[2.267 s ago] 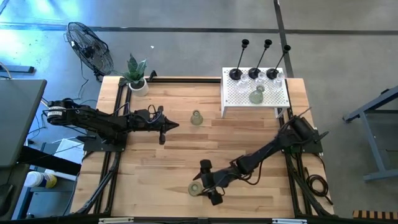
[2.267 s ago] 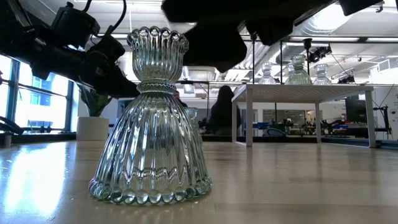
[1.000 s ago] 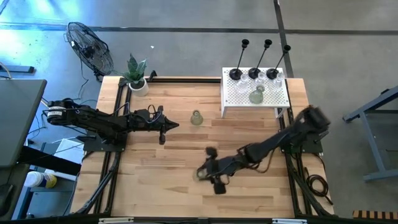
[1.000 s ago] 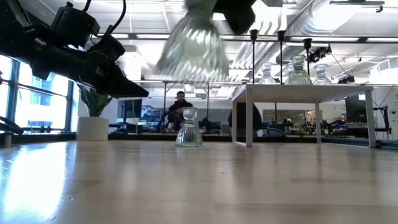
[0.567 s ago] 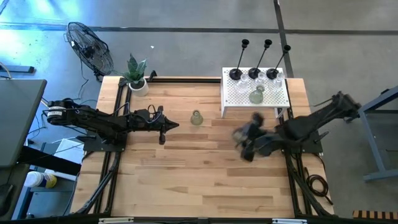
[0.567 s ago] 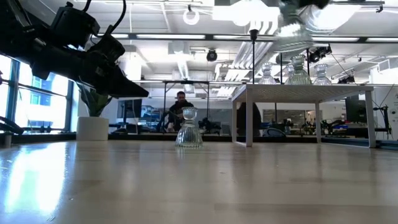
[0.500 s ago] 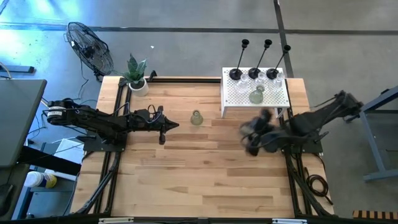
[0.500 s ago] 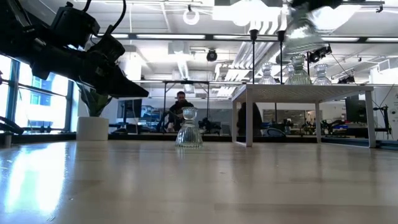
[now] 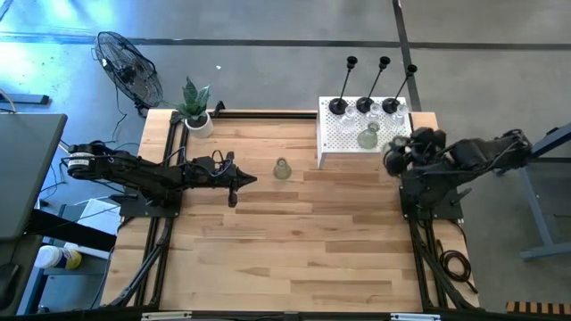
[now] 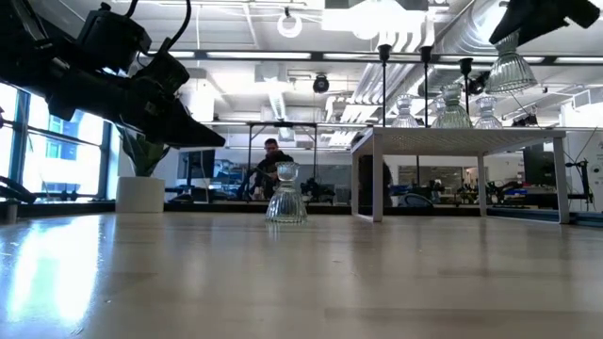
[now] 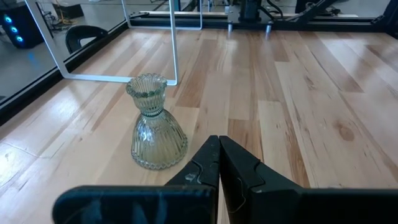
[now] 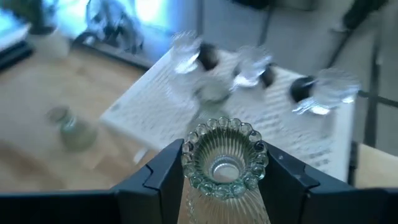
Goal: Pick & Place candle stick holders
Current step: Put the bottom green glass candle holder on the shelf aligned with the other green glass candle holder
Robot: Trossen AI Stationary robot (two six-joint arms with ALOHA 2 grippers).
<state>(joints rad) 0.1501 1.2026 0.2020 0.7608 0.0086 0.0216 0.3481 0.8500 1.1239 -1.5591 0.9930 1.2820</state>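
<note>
My right gripper [image 9: 399, 157] is shut on a pale-green glass holder [image 10: 513, 61], held in the air by the near right corner of the white perforated box [image 9: 335, 147]. On the box stand three black holders [image 9: 364, 104], clear glass ones [image 9: 350, 120] and one pale-green one [image 9: 368, 137]. Another pale-green holder [image 9: 282, 168] stands on its wide base mid-table; it also shows in the left wrist view [image 11: 155, 124]. My left gripper [image 9: 235, 184] is shut and empty, to the left of that holder. My right gripper pinches the holder's narrow top, just under the scalloped rim [image 12: 189, 163], between its two fingers [image 12: 163, 171], one on each side. The fingers come from above, slanting down. The holder hangs below them, wide base down [image 10: 514, 83], clear of the table and box.
A green plant in a white pot [image 9: 195, 111] stands at the far left corner. A fan [image 9: 129, 71] stands beyond the table. The white box stands on thin legs [image 10: 377, 179] at the far right. Bare wood [image 9: 294, 250] lies toward the near edge.
My right gripper has swung from the table's near middle up and toward the far right edge, carrying the pale-green holder lifted clear, and now stands by the box's near right corner.
</note>
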